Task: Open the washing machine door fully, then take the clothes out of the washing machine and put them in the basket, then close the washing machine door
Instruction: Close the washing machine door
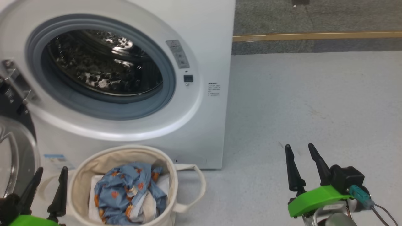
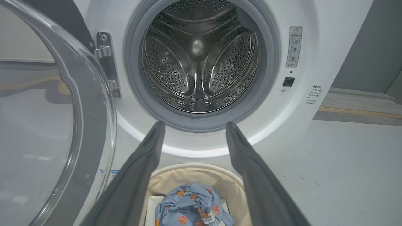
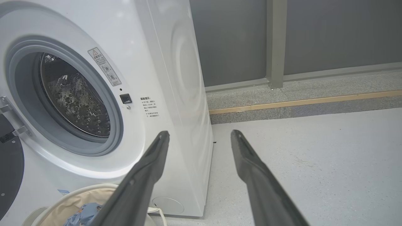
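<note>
The white washing machine (image 1: 204,125) (image 2: 314,47) (image 3: 176,78) stands with its door (image 1: 14,150) (image 2: 47,125) (image 3: 9,163) swung wide open to the left. Its steel drum (image 1: 103,62) (image 2: 198,59) (image 3: 75,97) holds no clothes. The blue bear-print clothes (image 1: 128,191) (image 2: 193,204) (image 3: 83,212) lie in the cream basket (image 1: 84,182) (image 2: 176,179) (image 3: 67,201) on the floor in front of the machine. My left gripper (image 1: 50,171) (image 2: 194,125) is open just left of the basket, pointing at the drum. My right gripper (image 1: 300,147) (image 3: 200,134) hangs open over bare floor to the machine's right.
Grey floor (image 1: 314,100) spreads to the right of the machine. A carpeted strip with a wooden edge (image 1: 314,36) (image 3: 301,102) runs along the back, before a grey wall (image 3: 329,34). The basket's loop handle (image 1: 198,185) sticks out to the right.
</note>
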Robot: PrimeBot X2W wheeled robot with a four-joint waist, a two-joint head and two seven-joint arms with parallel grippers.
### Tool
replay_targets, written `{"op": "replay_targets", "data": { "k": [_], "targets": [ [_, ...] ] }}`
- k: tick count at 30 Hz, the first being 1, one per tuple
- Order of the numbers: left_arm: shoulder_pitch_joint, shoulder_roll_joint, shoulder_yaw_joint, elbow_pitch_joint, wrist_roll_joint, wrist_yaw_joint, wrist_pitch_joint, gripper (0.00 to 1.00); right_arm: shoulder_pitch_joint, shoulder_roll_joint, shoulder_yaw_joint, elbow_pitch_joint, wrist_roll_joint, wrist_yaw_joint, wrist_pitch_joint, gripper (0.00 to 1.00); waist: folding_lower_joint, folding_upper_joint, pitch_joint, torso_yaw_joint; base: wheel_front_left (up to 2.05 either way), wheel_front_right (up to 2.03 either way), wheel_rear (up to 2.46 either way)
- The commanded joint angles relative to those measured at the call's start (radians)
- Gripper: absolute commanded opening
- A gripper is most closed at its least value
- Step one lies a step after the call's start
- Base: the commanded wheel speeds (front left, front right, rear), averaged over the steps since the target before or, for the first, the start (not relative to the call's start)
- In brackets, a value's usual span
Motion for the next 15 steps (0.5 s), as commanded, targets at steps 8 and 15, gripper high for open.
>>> {"op": "replay_targets", "data": {
  "k": [8,15],
  "targets": [
    [-0.050,0.033,0.057,-0.017,0.008,-0.004,-0.012,1.00,-0.021,0.001,0.011,-0.037,-0.008,0.001,-0.012,1.00,0.0000,-0.0001,0.010,0.003,-2.21,1.57,0.63],
    [-0.054,0.033,0.051,-0.016,0.010,-0.005,-0.012,1.00,-0.023,0.002,0.011,-0.037,-0.009,0.001,-0.012,1.00,0.0000,-0.0001,0.013,0.007,-2.37,1.77,0.59]
  ]
}}
